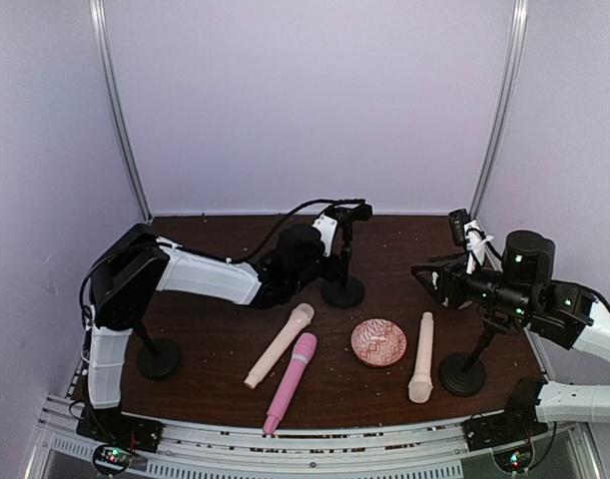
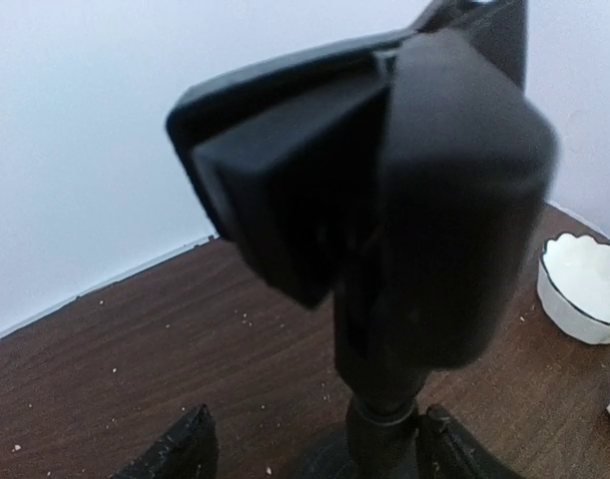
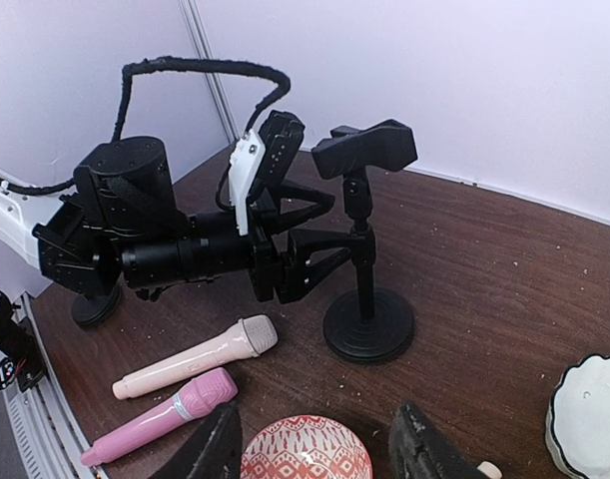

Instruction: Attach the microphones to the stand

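The left gripper (image 2: 316,449) stands open at centre frame in the overhead view. Its two fingers (image 3: 309,205) straddle the post of the middle stand (image 3: 369,324), just below its black clip (image 3: 369,150) (whether either finger touches the post cannot be told). At right of that view the right gripper (image 3: 312,444) also has its jaws apart and holds nothing, and the round patterned dish (image 1: 378,342) shows between its fingertips at the bottom of its wrist view. All three microphones lie flat on the brown table (image 1: 404,239) at lower centre. A peach microphone (image 1: 280,344) and the pink microphone (image 1: 291,382) lie side by side left of the dish. The second peach microphone (image 1: 421,356) lies right of it, just beside the base of the right-hand stand (image 1: 462,374). A third stand (image 1: 158,359) stands at lower left, and a white bowl (image 3: 589,419) sits at the right wrist view's lower right
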Tool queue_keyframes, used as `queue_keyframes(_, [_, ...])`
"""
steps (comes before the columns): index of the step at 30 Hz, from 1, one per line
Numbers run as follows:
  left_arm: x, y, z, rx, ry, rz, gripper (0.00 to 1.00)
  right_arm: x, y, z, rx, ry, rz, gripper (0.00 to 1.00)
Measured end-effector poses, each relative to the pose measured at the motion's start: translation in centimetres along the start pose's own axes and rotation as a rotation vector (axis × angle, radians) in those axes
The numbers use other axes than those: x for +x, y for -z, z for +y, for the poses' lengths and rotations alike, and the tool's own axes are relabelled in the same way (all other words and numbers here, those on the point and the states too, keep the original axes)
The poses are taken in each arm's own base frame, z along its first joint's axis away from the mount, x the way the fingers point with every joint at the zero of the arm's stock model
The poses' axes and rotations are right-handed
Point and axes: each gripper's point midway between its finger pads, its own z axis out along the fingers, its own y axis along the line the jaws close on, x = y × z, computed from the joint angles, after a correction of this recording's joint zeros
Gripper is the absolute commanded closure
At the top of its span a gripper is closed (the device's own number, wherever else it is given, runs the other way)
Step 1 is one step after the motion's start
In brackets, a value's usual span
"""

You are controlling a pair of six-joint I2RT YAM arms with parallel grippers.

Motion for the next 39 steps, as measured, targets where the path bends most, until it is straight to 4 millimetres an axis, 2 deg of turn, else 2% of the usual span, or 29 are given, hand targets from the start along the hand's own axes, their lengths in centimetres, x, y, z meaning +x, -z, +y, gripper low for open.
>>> queue_keyframes(7, [-0.9, -0.8, -0.4, 0.008, -0.019, -0.072, 0.29, 0.6, -0.2, -0.1, 0.003, -0.005, 0.012, 0.48])
queue_keyframes(13, [-2.6, -0.7, -0.2, 0.003, -0.021, -0.130, 0.37, 0.7, -0.5, -0.1, 0.003, -0.015, 0.016, 0.48])
queue_keyframes(19, [-4.3, -0.7, -0.4, 0.021, -0.014, -0.180, 0.55, 0.8, -0.8, -0.1, 0.004, -0.017, 0.019, 0.48])
queue_keyframes(21, [-4.9, -0.8, -0.4, 0.040, -0.005, -0.199, 0.64, 0.8, -0.8, -0.1, 0.004, -0.017, 0.019, 0.48])
queue_keyframes(26, [-5.1, -1.0, -0.6, 0.097, 0.001, -0.205, 0.84, 0.8, -0.8, -0.1, 0.004, -0.017, 0.019, 0.48])
queue_keyframes(29, [-5.0, -0.9, -1.1, 0.147, -0.008, -0.200, 0.91, 0.8, -0.8, -0.2, 0.005, -0.017, 0.020, 0.48])
queue_keyframes(32, [-5.0, 0.0, -1.1, 0.205, -0.014, -0.185, 0.99, 0.9, -0.9, -0.2, 0.006, -0.017, 0.024, 0.48])
queue_keyframes(35, [-5.4, 2.2, -0.9, 0.275, -0.027, -0.140, 1.00, 1.3, -1.3, -0.2, 0.009, -0.017, 0.039, 0.48])
queue_keyframes(37, [-6.8, 3.7, -0.7, 0.318, -0.030, -0.128, 1.00, 1.5, -1.5, -0.3, 0.010, -0.016, 0.049, 0.48])
queue_keyframes(39, [-9.2, 5.5, -0.5, 0.370, -0.030, -0.141, 1.00, 1.4, -1.8, -0.2, 0.012, -0.014, 0.057, 0.48])
